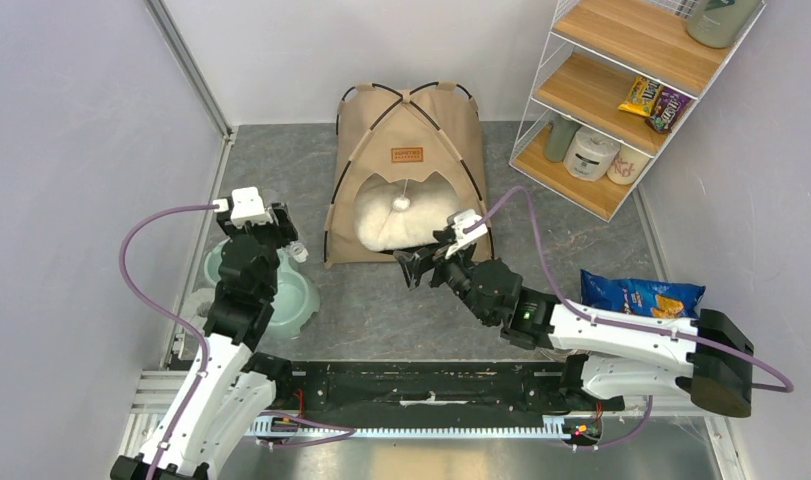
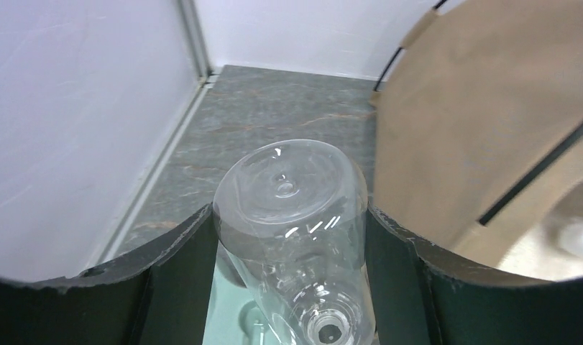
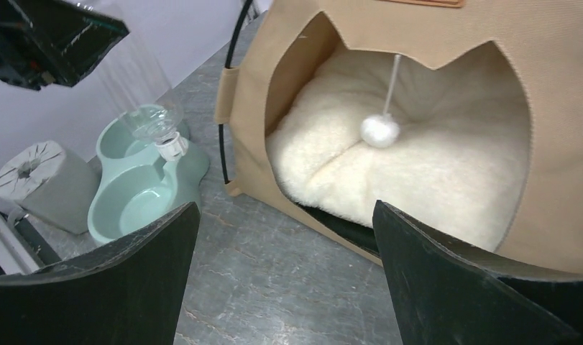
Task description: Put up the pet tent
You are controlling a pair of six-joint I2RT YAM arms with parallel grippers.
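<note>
Pet tent [image 1: 436, 150] stands upright at 12 o'clock, near the back wall. Brown label patch [image 1: 407, 155] above the doorway; print too small to read. Right gripper [image 3: 285, 215] spread wide, empty, facing the doorway. Left gripper [image 2: 290, 214], 9 o'clock, clamps clear bottle [image 2: 288, 180].

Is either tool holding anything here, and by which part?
The left tool grips the clear bottle across its body near the upturned base; the right tool is open and empty.
</note>
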